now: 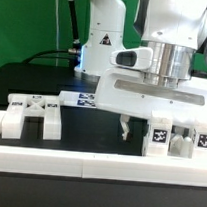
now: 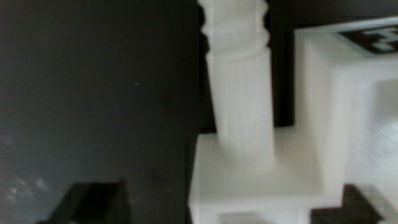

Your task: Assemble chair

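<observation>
The chair is not yet one thing: it lies as loose white pieces on the black surface (image 1: 90,131), in two lots. At the exterior view's left sit the left parts (image 1: 31,114), tagged blocks pushed together just behind the rail (image 1: 47,163). I count at least two pieces there, but where one ends and the next begins is too small to tell. They look parked out of the working area. Near the middle, farther back, lies the one marker board (image 1: 85,98), flat and carrying nothing. At the exterior view's right the single arm (image 1: 160,55) hangs over the right parts (image 1: 179,140), where two tagged faces read clearly. They lie close to the rail, which probably keeps them square for a grasp. The wrist view shows what the arm is after. The claw (image 2: 231,205) straddles the foot (image 2: 258,175) of one ridged post (image 2: 237,70), which runs alongside one frame piece (image 2: 338,110). Its two fingers (image 2: 98,200) stand either side of the foot, and dark surface shows between this finger and the block. The claw is therefore open and gripping nothing. I judge that a grasp across the foot is being lined up.
</observation>
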